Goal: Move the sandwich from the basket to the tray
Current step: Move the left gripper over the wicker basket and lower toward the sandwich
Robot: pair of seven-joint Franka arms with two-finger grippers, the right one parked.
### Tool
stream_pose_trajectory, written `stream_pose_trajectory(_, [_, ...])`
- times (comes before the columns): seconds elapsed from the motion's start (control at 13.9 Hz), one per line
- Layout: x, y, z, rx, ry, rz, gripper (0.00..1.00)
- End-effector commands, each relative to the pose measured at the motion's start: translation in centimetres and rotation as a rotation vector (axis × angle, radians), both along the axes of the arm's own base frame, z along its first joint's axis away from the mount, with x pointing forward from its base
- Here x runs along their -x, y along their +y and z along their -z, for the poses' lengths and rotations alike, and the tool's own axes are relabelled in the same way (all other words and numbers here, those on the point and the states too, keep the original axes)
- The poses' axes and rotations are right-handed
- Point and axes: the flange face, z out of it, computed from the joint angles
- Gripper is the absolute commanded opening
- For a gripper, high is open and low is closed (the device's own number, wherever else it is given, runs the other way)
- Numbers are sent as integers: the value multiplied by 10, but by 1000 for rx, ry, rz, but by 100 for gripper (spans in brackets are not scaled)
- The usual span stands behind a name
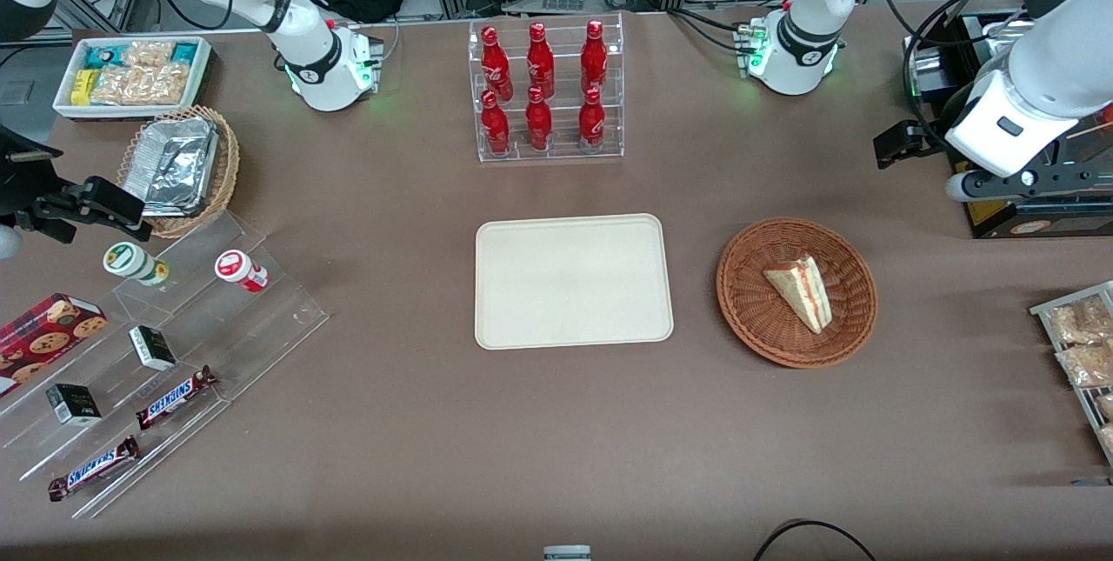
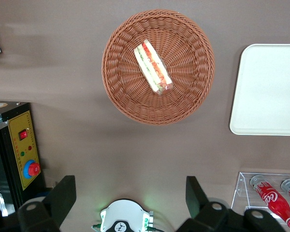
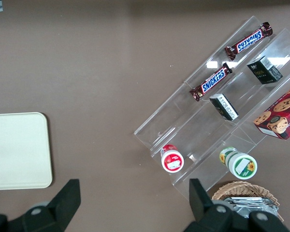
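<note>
The gripper (image 2: 130, 205) hangs high above the table with its jaws spread wide and empty, farther from the front camera than the basket (image 1: 861, 287) and not yet over it. The sandwich (image 2: 153, 67) lies on its side near the basket's middle, filling edge up. A good grasp probably means centring over the wedge, turning the fingers (image 2: 62, 194) across its narrow width, and closing gently on the soft bread. The tray (image 1: 574, 280) lies bare just beside the basket.
</note>
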Motion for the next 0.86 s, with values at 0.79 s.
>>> stream_pose_trajectory(0.79, [-33,-6,108,13,94,12,100])
